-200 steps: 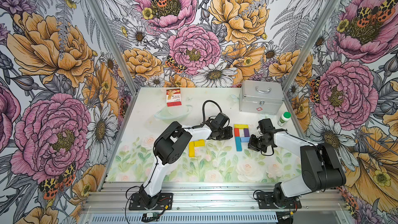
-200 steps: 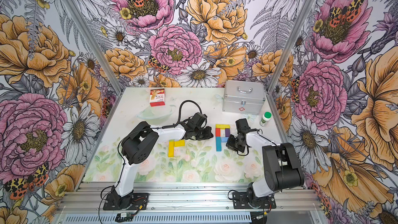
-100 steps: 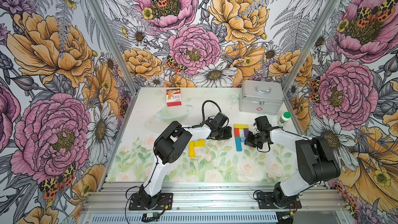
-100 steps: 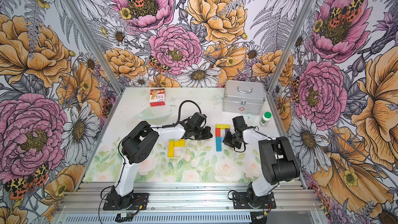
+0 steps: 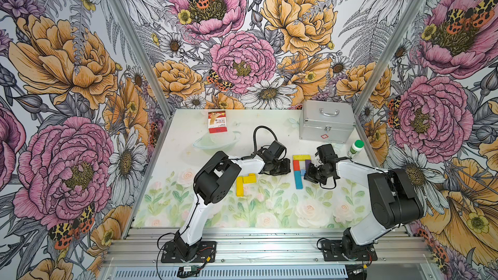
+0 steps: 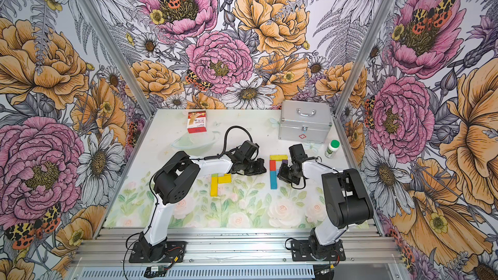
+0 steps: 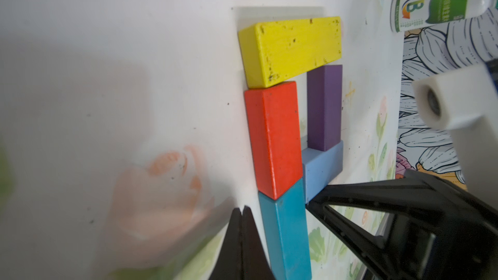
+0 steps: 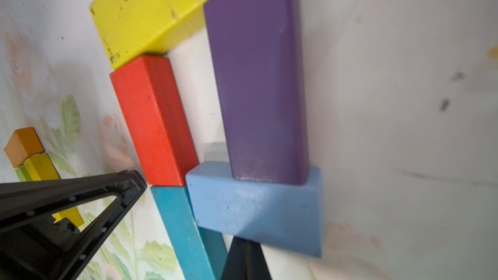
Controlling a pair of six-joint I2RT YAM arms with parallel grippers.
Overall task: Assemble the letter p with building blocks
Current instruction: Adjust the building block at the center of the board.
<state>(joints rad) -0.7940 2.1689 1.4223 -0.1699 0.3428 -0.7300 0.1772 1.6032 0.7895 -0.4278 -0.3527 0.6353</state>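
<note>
Building blocks lie flat in a p shape in both top views: yellow (image 5: 301, 157) across the top, red (image 5: 296, 165) and teal (image 5: 297, 180) as the stem, purple (image 5: 308, 163) and light blue (image 5: 303, 172) closing the loop. My left gripper (image 7: 242, 211) is shut and empty, its tips on the table beside the teal block (image 7: 285, 232). My right gripper (image 8: 244, 243) is shut and empty too, its tips against the light blue block's (image 8: 256, 206) outer side. Spare yellow (image 5: 239, 185), orange (image 8: 23, 145) and green blocks lie under the left forearm.
A red-and-white box (image 5: 217, 122) and a clear shallow dish (image 5: 215, 142) sit at the back left. A silver case (image 5: 327, 123) stands at the back right, with a green-capped white bottle (image 5: 355, 148) beside the right arm.
My right gripper has shifted a little left, up against the light blue block. The left arm and the blocks have stayed put.
</note>
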